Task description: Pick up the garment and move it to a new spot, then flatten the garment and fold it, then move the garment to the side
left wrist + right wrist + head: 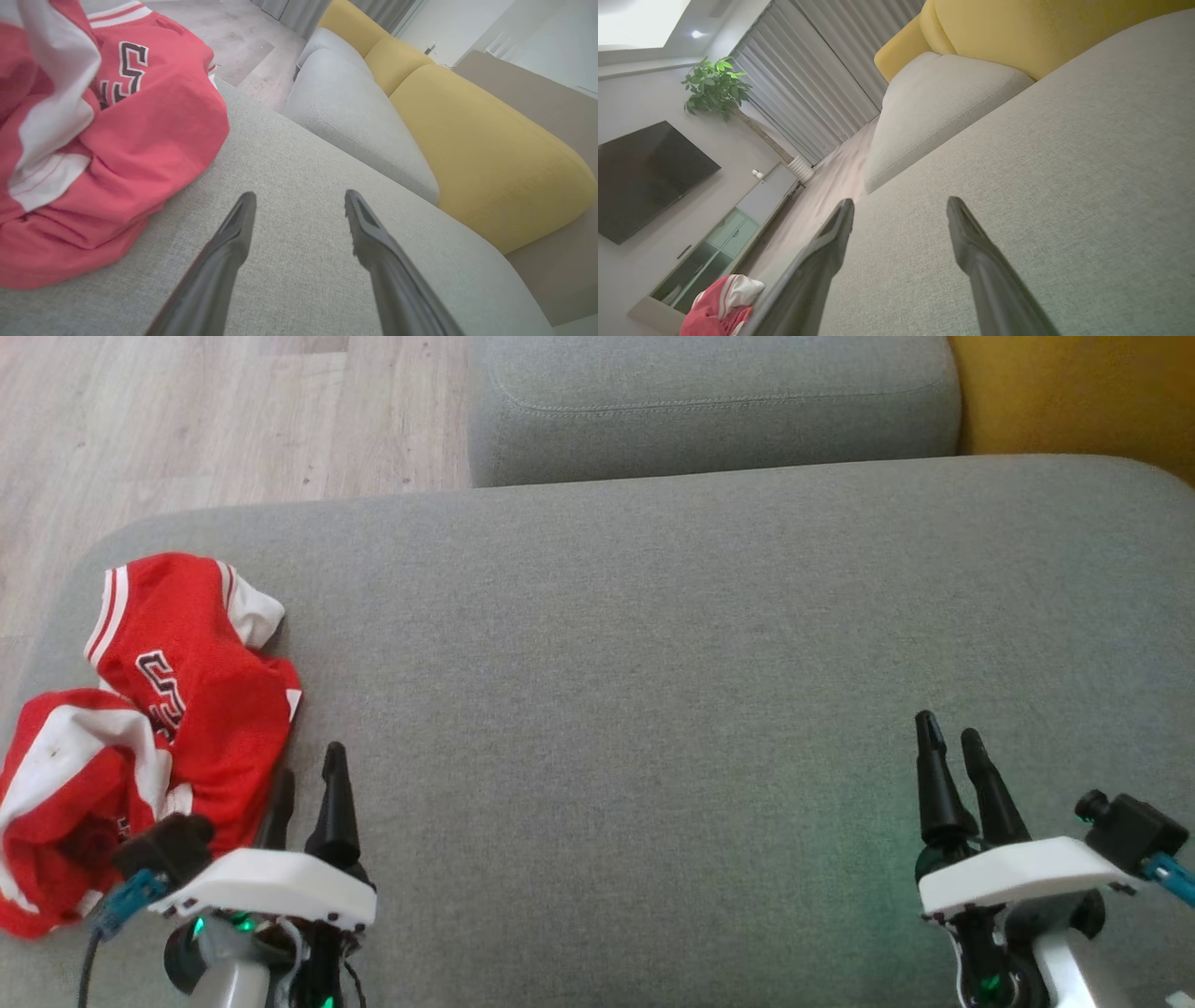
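Garment: a crumpled red-and-white mesh jersey (140, 728) is shown just left of the left pincer (308, 763).
Left pincer: released; nothing is grasped between the spread fingers.
Right pincer (948, 726): released; it is held above the grey fabric cushion (653, 663), well right of the jersey.

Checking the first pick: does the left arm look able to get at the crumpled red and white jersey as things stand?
Probably yes. The open left end effector sits beside the crumpled red and white jersey on the grey fabric cushion, nothing between them.
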